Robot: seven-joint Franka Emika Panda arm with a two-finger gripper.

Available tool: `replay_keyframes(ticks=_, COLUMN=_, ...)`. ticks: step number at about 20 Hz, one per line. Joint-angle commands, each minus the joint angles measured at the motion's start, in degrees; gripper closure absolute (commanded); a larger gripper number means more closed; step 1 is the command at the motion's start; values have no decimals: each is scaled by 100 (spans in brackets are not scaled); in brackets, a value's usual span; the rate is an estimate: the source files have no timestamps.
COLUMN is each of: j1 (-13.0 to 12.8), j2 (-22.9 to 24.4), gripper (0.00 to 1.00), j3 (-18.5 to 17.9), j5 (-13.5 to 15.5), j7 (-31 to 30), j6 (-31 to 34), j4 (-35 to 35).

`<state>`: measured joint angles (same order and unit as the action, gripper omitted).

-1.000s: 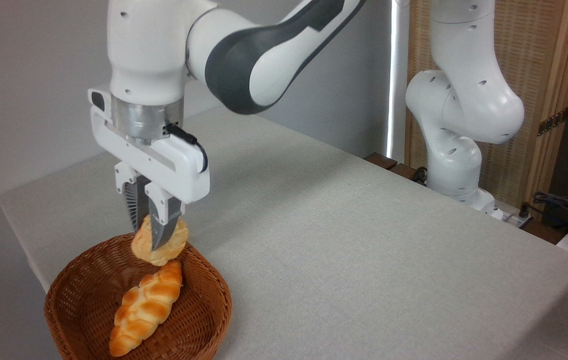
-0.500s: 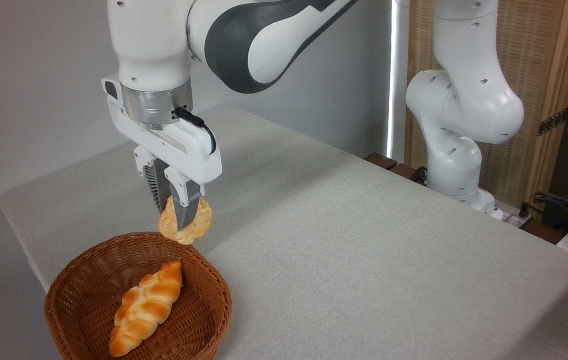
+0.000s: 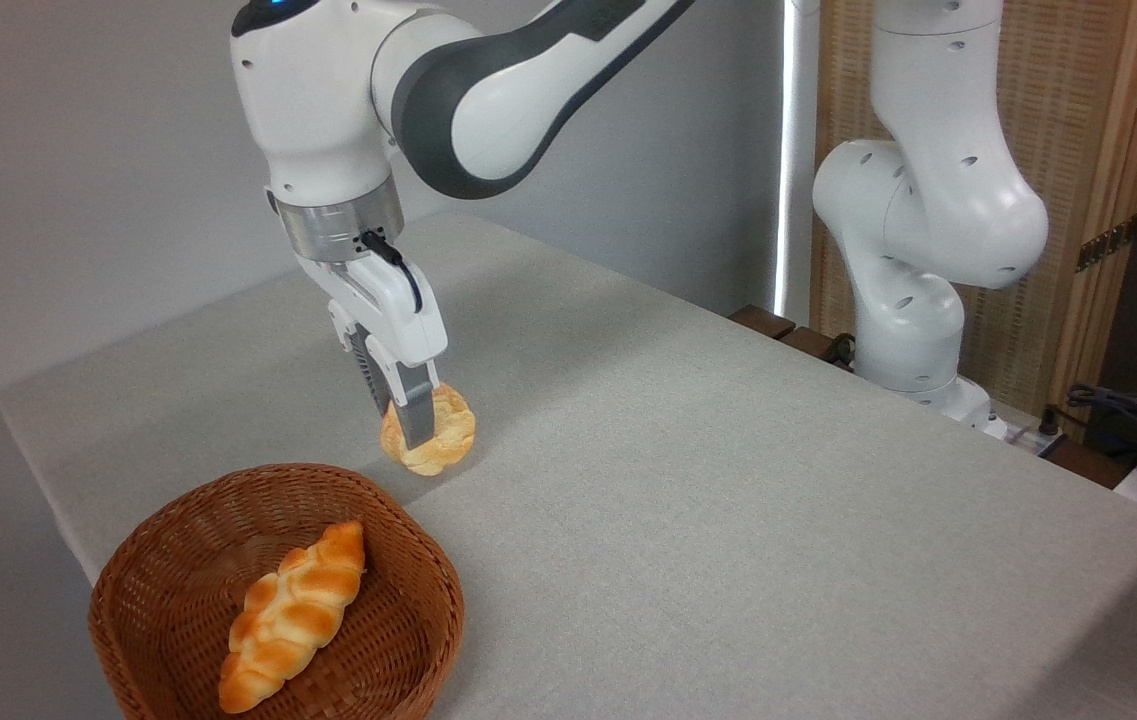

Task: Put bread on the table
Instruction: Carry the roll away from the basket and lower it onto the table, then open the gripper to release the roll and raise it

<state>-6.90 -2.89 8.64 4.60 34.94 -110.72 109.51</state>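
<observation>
Your gripper is clenched on the bread, which is already clear of the basket and low over the bare worktop just beyond its rim, so only setting down and releasing remain.

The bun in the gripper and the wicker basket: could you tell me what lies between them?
Nothing: in the camera view only a bare strip of table shows between the bun, clamped in the gripper, and the basket.
</observation>
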Motion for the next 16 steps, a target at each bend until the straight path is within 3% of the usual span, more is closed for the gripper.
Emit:
replay_keyframes(ticks=1, j1=14, j2=78, gripper=0, j3=24, j5=-152, j7=110, j6=-37, j4=106)
replay_keyframes(ticks=8, j1=22, j2=60, gripper=0, j3=15, j5=-144, j7=110, j6=-99, j4=80)
replay_keyframes(ticks=16, j1=84, j2=122, gripper=0, j3=-275, j5=-152, j7=57, j6=-372, j4=-228)
